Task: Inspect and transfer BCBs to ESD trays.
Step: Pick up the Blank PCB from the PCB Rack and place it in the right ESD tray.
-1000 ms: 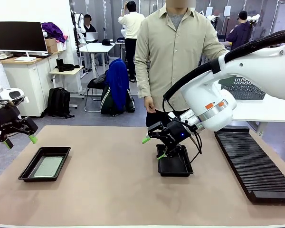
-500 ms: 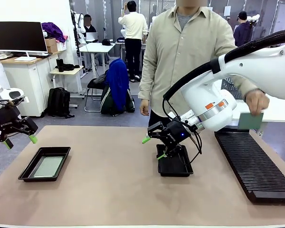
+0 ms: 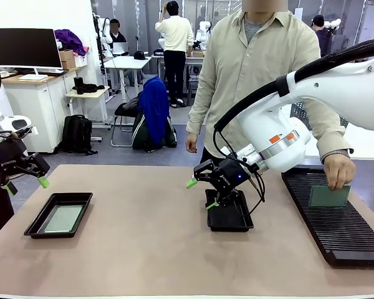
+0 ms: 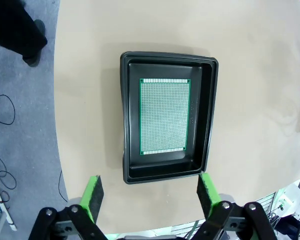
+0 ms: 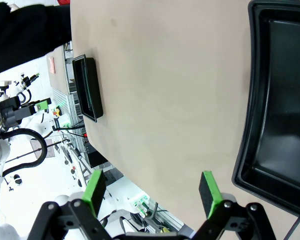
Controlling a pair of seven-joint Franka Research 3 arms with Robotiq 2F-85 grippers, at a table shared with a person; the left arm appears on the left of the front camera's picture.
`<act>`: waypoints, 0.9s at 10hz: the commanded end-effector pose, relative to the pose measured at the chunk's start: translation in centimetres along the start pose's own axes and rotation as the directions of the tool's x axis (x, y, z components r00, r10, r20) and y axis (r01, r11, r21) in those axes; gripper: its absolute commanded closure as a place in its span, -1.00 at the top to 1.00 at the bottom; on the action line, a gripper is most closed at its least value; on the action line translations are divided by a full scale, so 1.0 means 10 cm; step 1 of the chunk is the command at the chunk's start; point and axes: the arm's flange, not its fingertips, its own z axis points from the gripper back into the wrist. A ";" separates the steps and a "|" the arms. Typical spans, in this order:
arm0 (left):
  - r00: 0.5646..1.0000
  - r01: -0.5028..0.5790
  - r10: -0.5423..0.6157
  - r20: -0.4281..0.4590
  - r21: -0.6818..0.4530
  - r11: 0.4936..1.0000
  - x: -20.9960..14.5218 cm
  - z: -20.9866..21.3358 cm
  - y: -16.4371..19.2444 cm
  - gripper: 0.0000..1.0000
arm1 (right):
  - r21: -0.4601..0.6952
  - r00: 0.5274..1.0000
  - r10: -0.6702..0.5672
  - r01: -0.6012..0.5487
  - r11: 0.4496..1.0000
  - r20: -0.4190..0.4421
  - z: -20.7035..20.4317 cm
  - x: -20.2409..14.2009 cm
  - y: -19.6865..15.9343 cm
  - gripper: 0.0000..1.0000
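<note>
step: person's hand (image 3: 340,169) holds BCB (image 3: 328,197) at rack (image 3: 336,233) | left gripper (image 3: 27,185), right gripper (image 3: 202,194) apart, empty | next: probably person sets BCB in rack and lets go

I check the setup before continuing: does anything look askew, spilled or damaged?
Nothing stands out. One board lies flat and square in the left tray; the middle tray looks empty; a hand holds a second board at the rack.
</note>
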 end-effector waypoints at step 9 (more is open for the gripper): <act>1.000 0.014 -0.014 0.011 -0.007 1.000 0.02 -0.01 0.02 1.00 | -0.005 1.000 -0.002 0.002 1.000 -0.001 0.00 0.00 0.00 1.00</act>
